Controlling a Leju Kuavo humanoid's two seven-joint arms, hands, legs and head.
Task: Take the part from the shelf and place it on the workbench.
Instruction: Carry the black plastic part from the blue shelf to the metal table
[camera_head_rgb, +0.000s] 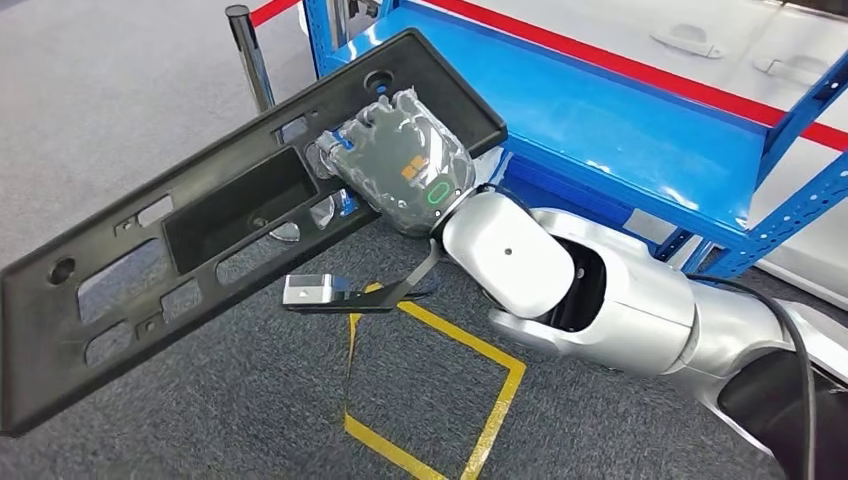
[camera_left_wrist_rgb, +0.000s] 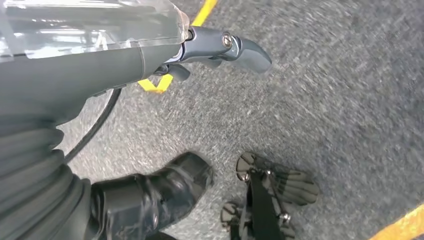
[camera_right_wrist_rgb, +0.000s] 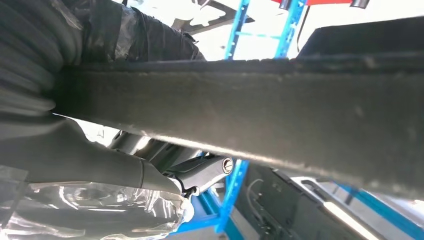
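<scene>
Right beside the blue shelf (camera_head_rgb: 640, 120), right hand (camera_head_rgb: 405, 165) grips the black part (camera_head_rgb: 200, 230); left hand (camera_left_wrist_rgb: 150, 55) hangs empty.

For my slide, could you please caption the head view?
Right hand holds the long black part beside the blue shelf.

you will find no legible text, brand or number in any view; the back of the right hand (camera_head_rgb: 405, 160) bears only an orange block mark and a green oval outline, neither carrying readable characters.
</scene>
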